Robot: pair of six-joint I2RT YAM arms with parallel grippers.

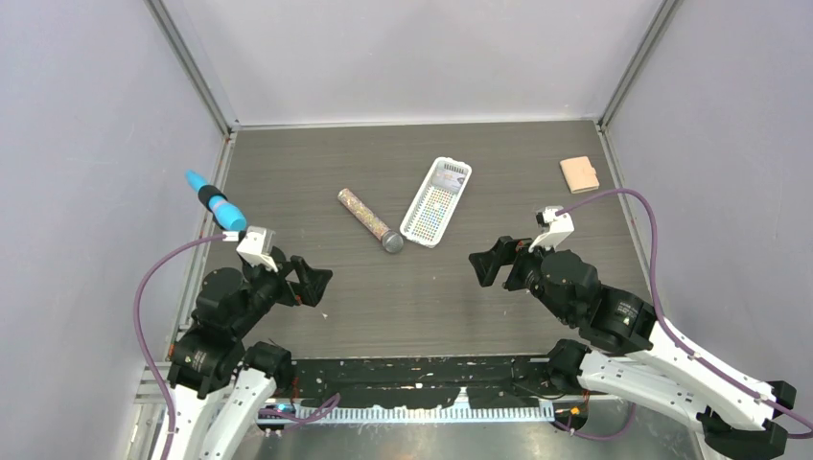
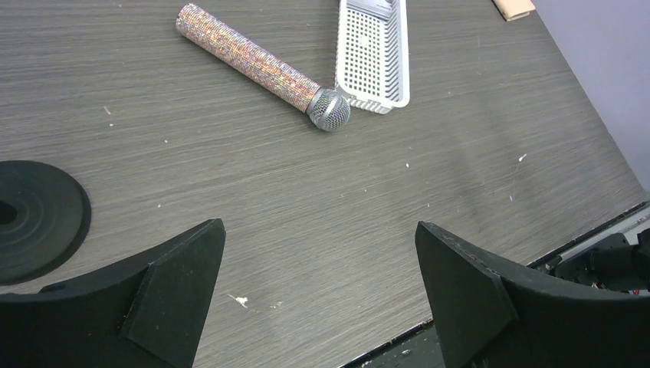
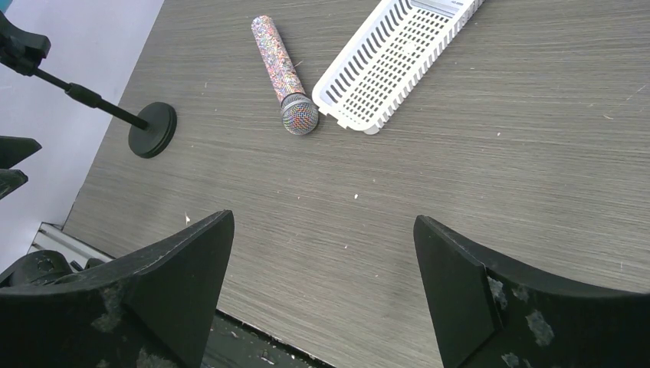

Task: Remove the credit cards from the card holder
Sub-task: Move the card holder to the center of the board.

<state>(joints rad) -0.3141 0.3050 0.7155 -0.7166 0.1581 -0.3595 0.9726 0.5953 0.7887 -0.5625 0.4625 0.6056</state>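
Left pincer (image 1: 313, 286) first, lower left of the overhead view: jaws spread wide, nothing between them. Its wrist view confirms it, with both black fingers (image 2: 172, 287) at the bottom of the frame and only bare table (image 2: 322, 199) in the gap (image 2: 319, 224). Just above it on the left edge stands a blue-tipped mic (image 1: 215, 203) on a thin stand, its round black base (image 3: 152, 130) on the wood.

Moving toward the centre, a glitter-handled microphone (image 1: 369, 220) lies diagonally, with its mesh head at the lower right. That head sits just beside the near corner of a white slotted basket (image 1: 436, 201), which angles up toward the right. Something flat and patterned lies at the basket's far end, too small to identify.

Right pincer (image 1: 487, 263) next, right of centre and pointing left: also fully agape and gripping nothing. Its own camera shows the fingers (image 3: 460, 295) standing far apart over empty wood (image 3: 323, 218).

Finally the card holder (image 1: 579, 173), upper right of the overhead view: a small tan wallet lying flat near the table's right edge, well apart from both pincers. It looks folded shut, so the credit cards can't be made out.
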